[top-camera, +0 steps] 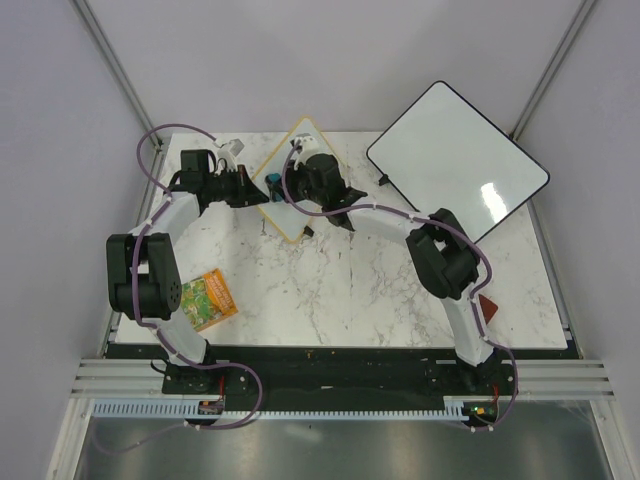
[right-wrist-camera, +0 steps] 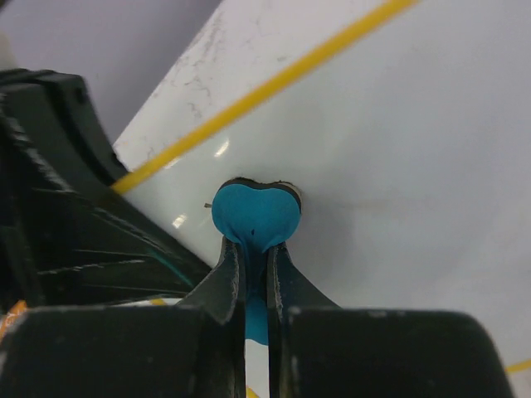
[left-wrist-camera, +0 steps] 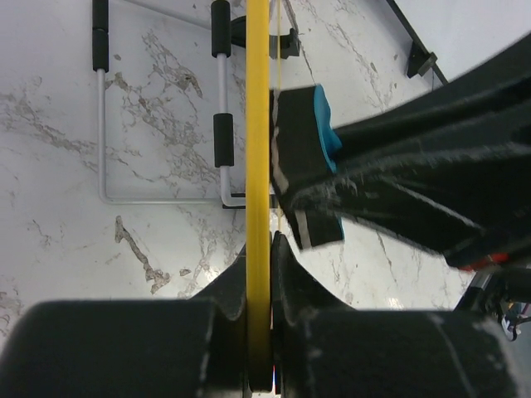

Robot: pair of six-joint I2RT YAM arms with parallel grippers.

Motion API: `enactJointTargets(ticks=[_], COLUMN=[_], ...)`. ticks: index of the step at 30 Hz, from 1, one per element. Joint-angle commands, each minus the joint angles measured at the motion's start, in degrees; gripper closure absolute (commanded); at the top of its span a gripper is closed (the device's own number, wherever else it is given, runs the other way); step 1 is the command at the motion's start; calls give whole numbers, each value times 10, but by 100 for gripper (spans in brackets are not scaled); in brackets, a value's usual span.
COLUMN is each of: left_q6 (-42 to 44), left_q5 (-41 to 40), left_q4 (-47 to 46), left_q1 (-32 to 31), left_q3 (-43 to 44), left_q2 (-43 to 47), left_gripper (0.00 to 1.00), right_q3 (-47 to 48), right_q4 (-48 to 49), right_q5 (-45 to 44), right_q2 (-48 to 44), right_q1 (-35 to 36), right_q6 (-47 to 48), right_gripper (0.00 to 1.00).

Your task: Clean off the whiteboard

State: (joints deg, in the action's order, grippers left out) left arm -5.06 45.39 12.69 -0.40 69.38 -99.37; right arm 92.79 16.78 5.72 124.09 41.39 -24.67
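- Yellow-framed whiteboard (top-camera: 284,208) is clamped by its edge between the fingers of the left gripper (left-wrist-camera: 259,249) and is seen edge-on straight ahead of them. Whether its far edge rests on anything cannot be told.
- A blue eraser (right-wrist-camera: 255,214) is pinched between the closed fingers of the right gripper (right-wrist-camera: 253,245) and is pressed to the white face just beyond the fingertips.
- Only a faint grey trace is made out on the face to the right of the eraser, so most of the visible patch is judged clean. The remainder of the face is not shown.
- Since the board is held along one edge only, it could be pivoted or pushed out of the left fingers by a hard press from the eraser.
- The eraser is held by a narrow part, so it could be twisted out of the pinch by sideways drag.
- The two grippers are set close together, so a knock could be caused by a stroke carried too far toward the left one.
- A wire stand (left-wrist-camera: 221,137) lies on the marble tabletop (top-camera: 330,290) beyond the left gripper and could be struck if the board is dropped.
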Motion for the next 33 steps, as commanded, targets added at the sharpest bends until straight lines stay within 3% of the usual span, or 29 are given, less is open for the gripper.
enactJointTargets(ticks=[1,6,9,27,33], left_q6=[106,106,107,105,105], left_q5=[8,7,8,13,14], left_q4=[14,14,14,14,14], left_q1=[-43,-43,-43,-43,-43], left_q3=[-5,-5,-4,-4,-3], left_q2=[-17,-15,-15,-12,-9], left_gripper=[98,98,98,98,98], right_q3=[72,157,151,183,195], right_q4=[-75,-158,-163,-291,-322], right_q5=[47,37,-3,-195,-216], right_q2=[48,94,96,161,179], right_q1=[62,91,92,-8,-28], right_q6=[29,49,55,-25,-42], right_gripper=[100,100,100,100,100])
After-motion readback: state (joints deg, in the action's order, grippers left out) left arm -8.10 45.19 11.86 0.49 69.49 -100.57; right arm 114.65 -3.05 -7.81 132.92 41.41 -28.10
